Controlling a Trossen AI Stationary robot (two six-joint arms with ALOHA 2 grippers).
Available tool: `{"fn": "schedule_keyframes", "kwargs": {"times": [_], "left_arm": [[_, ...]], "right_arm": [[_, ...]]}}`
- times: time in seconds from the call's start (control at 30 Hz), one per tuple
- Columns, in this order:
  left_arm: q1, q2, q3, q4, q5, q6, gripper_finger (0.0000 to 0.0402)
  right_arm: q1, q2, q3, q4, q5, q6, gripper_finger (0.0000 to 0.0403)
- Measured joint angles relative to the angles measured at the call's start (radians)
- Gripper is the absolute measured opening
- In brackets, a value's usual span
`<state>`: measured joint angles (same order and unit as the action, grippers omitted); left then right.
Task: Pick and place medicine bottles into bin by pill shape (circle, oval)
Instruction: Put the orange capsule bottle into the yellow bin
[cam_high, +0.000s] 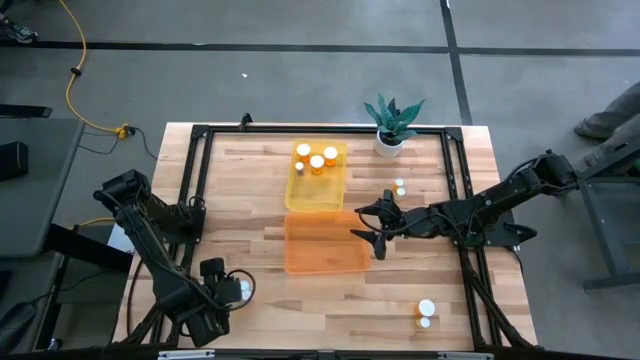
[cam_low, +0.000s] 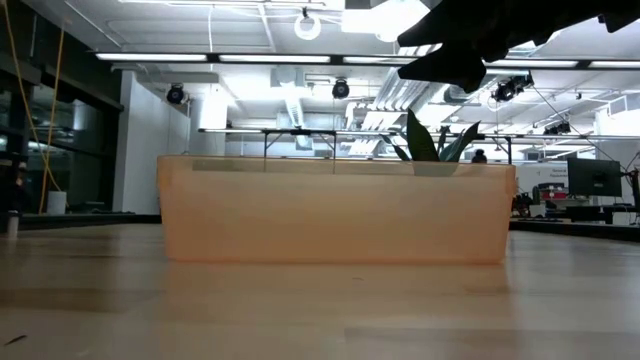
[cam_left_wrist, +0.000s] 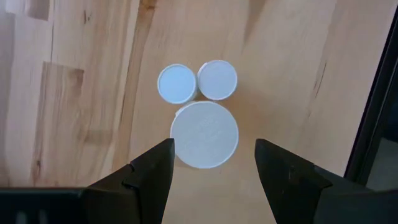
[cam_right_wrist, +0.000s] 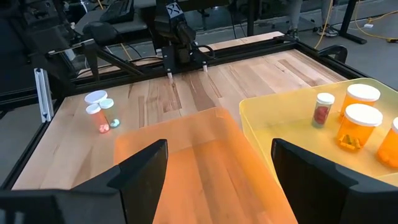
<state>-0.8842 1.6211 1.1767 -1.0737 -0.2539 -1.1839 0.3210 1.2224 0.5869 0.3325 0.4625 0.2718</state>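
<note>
Bottles with plain white caps, no legible label.

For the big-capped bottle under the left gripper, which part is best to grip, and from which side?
Grip the big-capped bottle around its cap or just below, coming straight down from above. It stands upright, and the open left gripper is still above it. Two smaller bottles stand close on one side, so the fingers should probably close across the free sides.

Two matte black jointed arms, blocky segments — left claw, dark wedge-shaped fingers
</note>
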Motion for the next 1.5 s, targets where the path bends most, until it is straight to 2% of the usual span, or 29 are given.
{"fn": "schedule_keyframes", "kwargs": {"times": [0.17,0.47,0.83,0.97,1.27,1.5], "left_arm": [[0.001,0.000,0.000,0.000,0.013,-0.006,0.0221],[0.001,0.000,0.000,-0.011,-0.010,-0.012,0.0276],[0.003,0.017,-0.001,-0.009,0.011,-0.028,0.0276],[0.014,0.047,-0.002,-0.009,0.049,-0.035,0.0275],[0.027,0.082,-0.002,-0.010,0.045,-0.009,0.0275],[0.034,0.084,-0.039,0.003,0.067,-0.005,0.0274]], "right_arm": [[0.000,0.000,0.000,0.000,0.000,0.000,0.0279],[0.000,0.000,0.000,0.000,0.000,0.000,0.0279],[0.000,0.000,0.000,-0.001,0.000,-0.001,0.0279],[0.000,0.000,0.000,-0.003,0.000,-0.001,0.0279],[0.000,0.000,0.000,-0.004,0.000,0.000,0.0279],[0.000,0.000,0.000,-0.010,0.000,0.000,0.0279]]}}
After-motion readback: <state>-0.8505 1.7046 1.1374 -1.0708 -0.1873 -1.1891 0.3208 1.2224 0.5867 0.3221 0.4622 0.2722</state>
